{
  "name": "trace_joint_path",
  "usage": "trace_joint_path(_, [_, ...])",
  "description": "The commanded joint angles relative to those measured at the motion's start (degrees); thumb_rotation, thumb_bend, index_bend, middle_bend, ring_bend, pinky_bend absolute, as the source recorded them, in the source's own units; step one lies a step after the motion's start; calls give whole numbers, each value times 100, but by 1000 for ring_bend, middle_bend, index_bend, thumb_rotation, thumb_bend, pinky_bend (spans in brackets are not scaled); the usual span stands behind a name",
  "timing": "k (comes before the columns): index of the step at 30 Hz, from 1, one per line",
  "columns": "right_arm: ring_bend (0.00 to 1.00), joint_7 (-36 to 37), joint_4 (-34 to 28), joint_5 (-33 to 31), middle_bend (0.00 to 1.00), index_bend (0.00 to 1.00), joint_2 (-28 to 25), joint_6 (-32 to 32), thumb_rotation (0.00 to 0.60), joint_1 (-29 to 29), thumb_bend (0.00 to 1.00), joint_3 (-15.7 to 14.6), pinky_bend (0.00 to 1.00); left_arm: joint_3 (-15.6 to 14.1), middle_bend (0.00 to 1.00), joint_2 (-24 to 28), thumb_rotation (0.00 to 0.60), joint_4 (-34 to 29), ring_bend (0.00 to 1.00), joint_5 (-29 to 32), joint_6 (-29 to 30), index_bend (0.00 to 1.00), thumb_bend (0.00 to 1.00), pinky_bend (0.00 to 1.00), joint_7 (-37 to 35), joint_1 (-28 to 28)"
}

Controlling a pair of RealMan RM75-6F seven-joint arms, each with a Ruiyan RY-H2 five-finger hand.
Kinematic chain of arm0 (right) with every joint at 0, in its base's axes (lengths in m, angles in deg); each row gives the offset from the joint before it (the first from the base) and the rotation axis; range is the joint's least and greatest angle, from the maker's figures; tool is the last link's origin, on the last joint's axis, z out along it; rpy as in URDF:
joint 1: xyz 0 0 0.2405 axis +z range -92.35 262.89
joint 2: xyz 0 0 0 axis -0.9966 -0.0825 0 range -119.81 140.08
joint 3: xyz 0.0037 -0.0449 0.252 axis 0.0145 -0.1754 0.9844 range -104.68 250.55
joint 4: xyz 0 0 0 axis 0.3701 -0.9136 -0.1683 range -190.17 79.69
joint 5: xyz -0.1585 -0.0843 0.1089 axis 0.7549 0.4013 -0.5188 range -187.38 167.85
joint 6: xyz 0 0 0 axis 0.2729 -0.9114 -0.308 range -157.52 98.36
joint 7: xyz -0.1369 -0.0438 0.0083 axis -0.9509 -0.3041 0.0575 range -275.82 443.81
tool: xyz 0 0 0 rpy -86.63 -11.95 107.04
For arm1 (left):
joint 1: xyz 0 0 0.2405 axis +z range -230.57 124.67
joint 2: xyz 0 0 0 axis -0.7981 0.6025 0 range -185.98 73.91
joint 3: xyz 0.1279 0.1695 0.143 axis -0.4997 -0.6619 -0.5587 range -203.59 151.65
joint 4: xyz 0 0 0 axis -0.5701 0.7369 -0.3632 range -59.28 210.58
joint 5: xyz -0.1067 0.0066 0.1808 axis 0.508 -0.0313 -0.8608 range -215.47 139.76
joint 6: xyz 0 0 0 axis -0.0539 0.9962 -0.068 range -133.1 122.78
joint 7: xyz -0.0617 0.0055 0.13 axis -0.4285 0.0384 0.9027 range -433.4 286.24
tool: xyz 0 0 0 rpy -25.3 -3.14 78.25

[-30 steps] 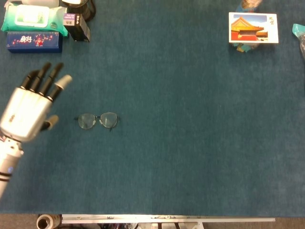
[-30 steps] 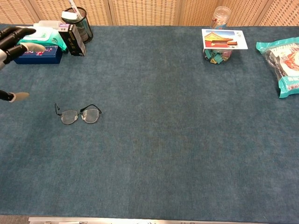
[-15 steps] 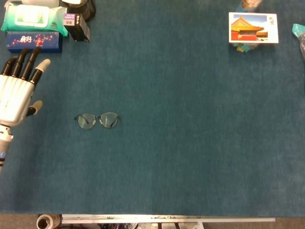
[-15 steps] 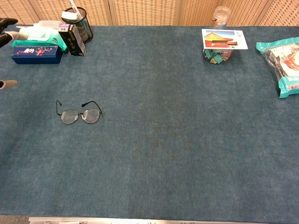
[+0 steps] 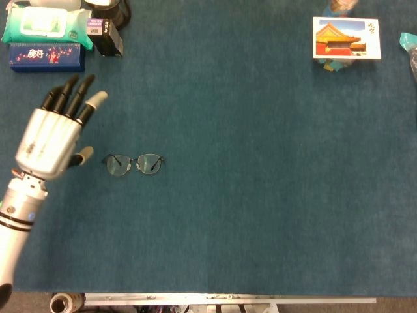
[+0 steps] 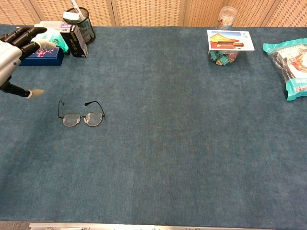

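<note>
The fingers (image 5: pixel 73 99) of the left hand (image 5: pixel 49 140) are stretched out straight and a little apart, the thumb sticking out sideways, with nothing in them. The hand hovers just left of the glasses (image 5: pixel 133 163), apart from them; nothing lies between the two. The glasses rest on the table (image 5: pixel 247 195) with their thin dark wire frame and rounded clear lenses; the chest view shows the temple arms unfolded, pointing up from the table. The table is covered with a dark teal, felt-like cloth.

Well beyond the hand, at the far left corner, lie a dark blue oblong box (image 5: pixel 46 57), a soft green pack of wipes (image 5: pixel 44 23) just behind it, a small black carton (image 5: pixel 105 36) and a round dark pen holder (image 6: pixel 81 26). At the far right a picture card (image 5: pixel 346 38) lies on top of what seems to be a clear jar (image 6: pixel 225 19), and a crinkled teal snack bag (image 6: pixel 290 64) lies at the edge. The right hand shows in neither view.
</note>
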Motion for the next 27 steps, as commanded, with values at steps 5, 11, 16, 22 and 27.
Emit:
trace_joint_path(5, [159, 10, -12, 9, 214, 155, -11, -16, 600, 1, 47, -8, 269, -144, 54, -76, 600, -87, 39, -133, -19, 163, 0, 180, 71, 55])
trace_joint_path(11, [159, 14, -21, -3, 214, 155, -17, 2, 600, -6, 47, 3, 268, -116, 54, -57, 600, -117, 39, -137, -60, 163, 0, 180, 88, 29])
trace_joint_path(16, [159, 39, -15, -7, 214, 155, -24, -9, 600, -4, 47, 4, 269, -55, 54, -68, 600, -76, 39, -35, -73, 163, 0, 181, 65, 39])
trace_joint_path(22, [159, 31, -11, 2, 214, 156, -16, -27, 600, 7, 47, -2, 269, 3, 54, -179, 600, -4, 39, 5, -120, 163, 0, 180, 49, -3])
trace_joint_path(27, [159, 36, -20, -9, 214, 155, -23, 0, 600, -3, 47, 10, 269, 22, 54, -347, 600, 107, 39, 19, -219, 163, 0, 180, 15, -73])
